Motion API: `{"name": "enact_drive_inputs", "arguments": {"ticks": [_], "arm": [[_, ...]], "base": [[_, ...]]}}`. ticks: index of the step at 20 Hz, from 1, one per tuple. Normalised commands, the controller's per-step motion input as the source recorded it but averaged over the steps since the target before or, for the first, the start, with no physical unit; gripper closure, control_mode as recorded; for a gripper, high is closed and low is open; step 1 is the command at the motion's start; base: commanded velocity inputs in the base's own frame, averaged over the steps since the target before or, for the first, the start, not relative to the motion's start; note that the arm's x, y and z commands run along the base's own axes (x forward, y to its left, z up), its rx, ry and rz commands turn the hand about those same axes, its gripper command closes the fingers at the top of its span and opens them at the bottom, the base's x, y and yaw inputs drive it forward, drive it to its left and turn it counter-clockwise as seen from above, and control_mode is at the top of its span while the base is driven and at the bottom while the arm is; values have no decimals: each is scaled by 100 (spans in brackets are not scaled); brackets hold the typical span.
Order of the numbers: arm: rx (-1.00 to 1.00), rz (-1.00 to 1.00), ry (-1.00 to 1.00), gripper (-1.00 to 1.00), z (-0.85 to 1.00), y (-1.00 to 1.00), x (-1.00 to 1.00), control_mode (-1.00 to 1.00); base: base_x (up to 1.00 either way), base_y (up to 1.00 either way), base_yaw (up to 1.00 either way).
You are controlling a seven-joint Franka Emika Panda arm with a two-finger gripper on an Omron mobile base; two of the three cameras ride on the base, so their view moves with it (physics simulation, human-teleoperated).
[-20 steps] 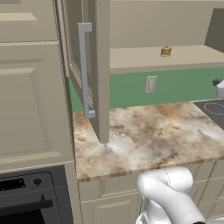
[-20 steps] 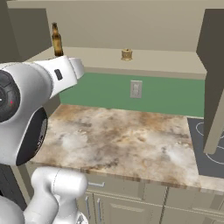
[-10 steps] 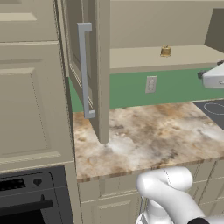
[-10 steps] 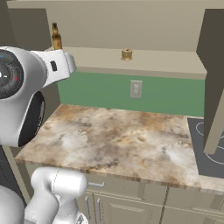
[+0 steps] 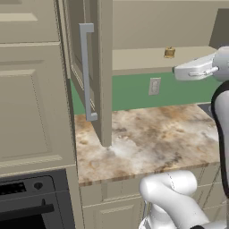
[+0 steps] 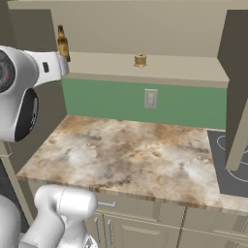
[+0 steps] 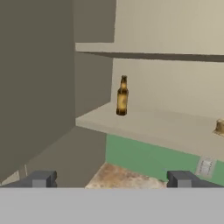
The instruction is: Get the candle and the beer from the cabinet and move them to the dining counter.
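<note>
The beer (image 7: 122, 96), a slim amber bottle with a dark neck, stands upright at the left end of the cabinet's beige shelf (image 7: 153, 124). In the right base view the beer (image 6: 62, 43) stands just past my white forearm. The candle (image 6: 140, 60), a tiny golden-brown jar, sits further right on the same shelf, and shows as the candle (image 5: 169, 53) and the candle (image 7: 220, 127). My gripper (image 7: 111, 180) is open and holds nothing, some way short of the shelf and facing the bottle. The dining counter is out of view.
An open cabinet door with a grey bar handle (image 5: 87, 71) juts out on the left, and another open door (image 6: 237, 87) hangs on the right. Below lie a marbled worktop (image 6: 135, 155), a black cooktop (image 6: 232, 160), a white wall socket (image 6: 150, 99) and an oven (image 5: 27, 201).
My arm has swung up and leftwards toward the cabinet shelf, showing further into the left base view. The bottle and the candle have not moved, and the jaws have stayed open.
</note>
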Motion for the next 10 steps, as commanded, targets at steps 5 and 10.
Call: {"name": "enact_drive_inputs", "arguments": {"ticks": [5, 10], "arm": [[11, -1, 0, -100, -7, 15, 40, -100], [12, 0, 0, -100, -4, 0, 39, -100]], "base": [[0, 0, 0], [0, 0, 0]]}}
